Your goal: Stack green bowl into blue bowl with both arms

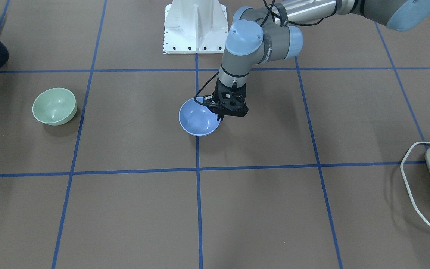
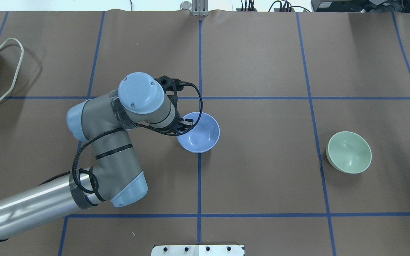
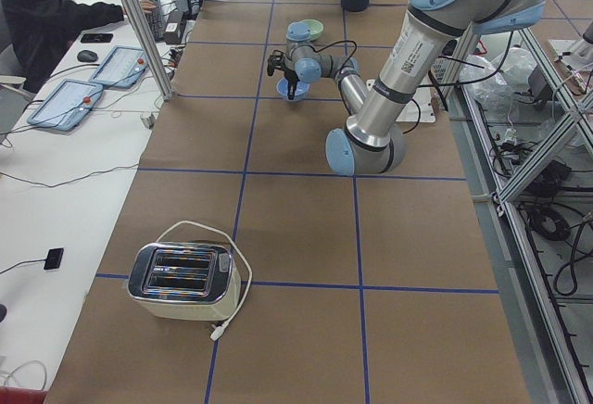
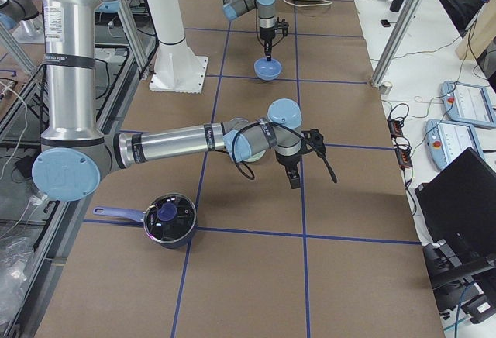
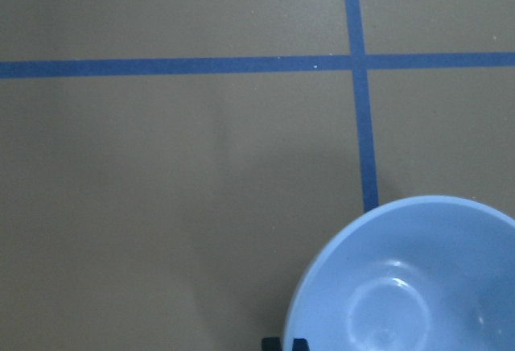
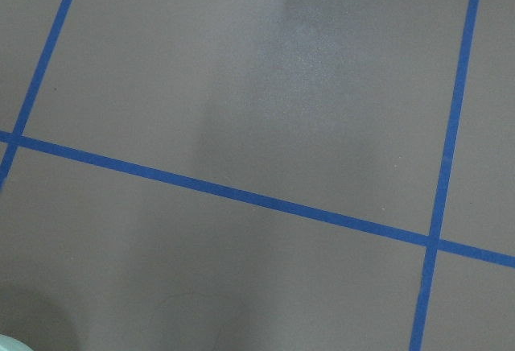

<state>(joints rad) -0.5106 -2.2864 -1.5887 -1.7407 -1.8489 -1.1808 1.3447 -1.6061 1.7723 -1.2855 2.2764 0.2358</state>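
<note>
We find the left gripper [image 1: 221, 116] pinched narrow on the rim of the blue bowl [image 1: 197, 120] at the middle of the table [image 1: 259, 213], the green bowl [image 1: 54, 105] well apart toward the right gripper [image 4: 293, 175], whose opening we cannot tell; we judge this one-edge pinch may let the bowl tilt or slip.

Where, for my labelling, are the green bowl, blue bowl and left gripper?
green bowl [image 2: 349, 153]: overhead view, inner bottom.
blue bowl [image 2: 200, 134]: overhead view, inner bottom.
left gripper [image 1: 221, 116]: front-facing view, midway between its fingertips, at the bowl's rim.
</note>
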